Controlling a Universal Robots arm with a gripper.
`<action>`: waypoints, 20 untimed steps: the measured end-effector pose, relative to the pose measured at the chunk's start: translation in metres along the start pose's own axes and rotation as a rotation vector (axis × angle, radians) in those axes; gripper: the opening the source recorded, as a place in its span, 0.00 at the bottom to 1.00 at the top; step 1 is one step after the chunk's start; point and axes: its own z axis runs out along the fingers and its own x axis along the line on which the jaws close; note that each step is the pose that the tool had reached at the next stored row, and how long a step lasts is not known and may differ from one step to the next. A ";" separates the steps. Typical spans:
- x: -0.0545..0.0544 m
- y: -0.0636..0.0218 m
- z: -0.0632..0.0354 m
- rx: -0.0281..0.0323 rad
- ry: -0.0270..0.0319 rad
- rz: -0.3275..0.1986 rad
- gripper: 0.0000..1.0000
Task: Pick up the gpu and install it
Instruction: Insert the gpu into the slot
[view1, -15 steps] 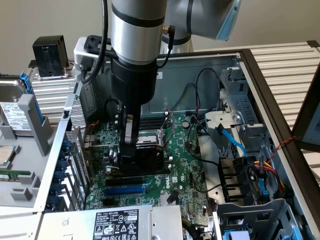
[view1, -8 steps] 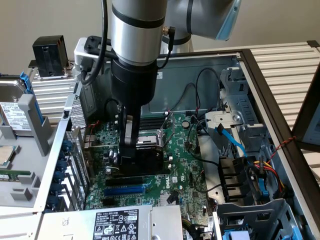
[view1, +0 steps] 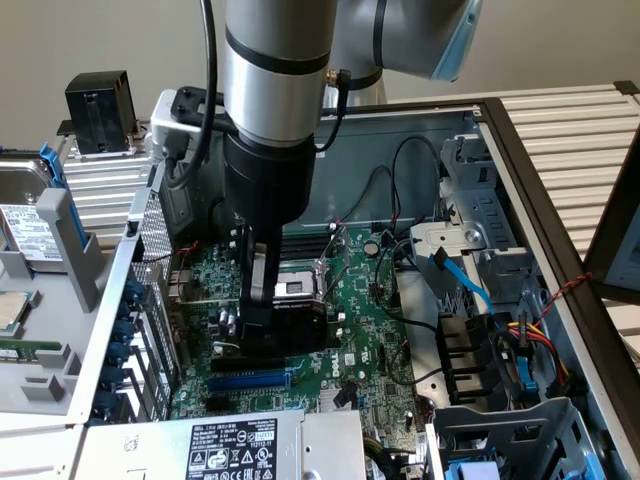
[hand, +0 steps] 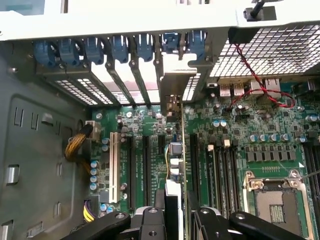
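Observation:
The gpu (view1: 300, 325) is a small card with a black shroud, standing on edge low over the green motherboard (view1: 375, 320) inside the open computer case. My gripper (view1: 262, 318) reaches straight down from the arm and is shut on it. In the wrist view the gpu (hand: 172, 200) runs edge-on between my two black fingers (hand: 150, 222). Its metal end bracket (hand: 172, 85) sits at the case's rear slot openings. The card lines up along an expansion slot of the motherboard (hand: 250, 145); whether it is seated I cannot tell.
A blue expansion slot (view1: 248, 380) lies just in front of the card. The CPU socket (hand: 272, 200) is beside it. Blue slot clips (hand: 120, 50) line the rear wall. A power supply (view1: 260, 440), blue and black cables (view1: 465, 280) and a drive cage (view1: 500, 420) crowd the case.

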 end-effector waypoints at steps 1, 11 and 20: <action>0.000 -0.0002 0.0007 -0.0001 0.0000 0.000 0.27; -0.003 0.0026 0.0023 -0.0003 -0.0002 0.001 0.27; -0.002 0.0084 0.0064 -0.0004 -0.0008 0.005 0.27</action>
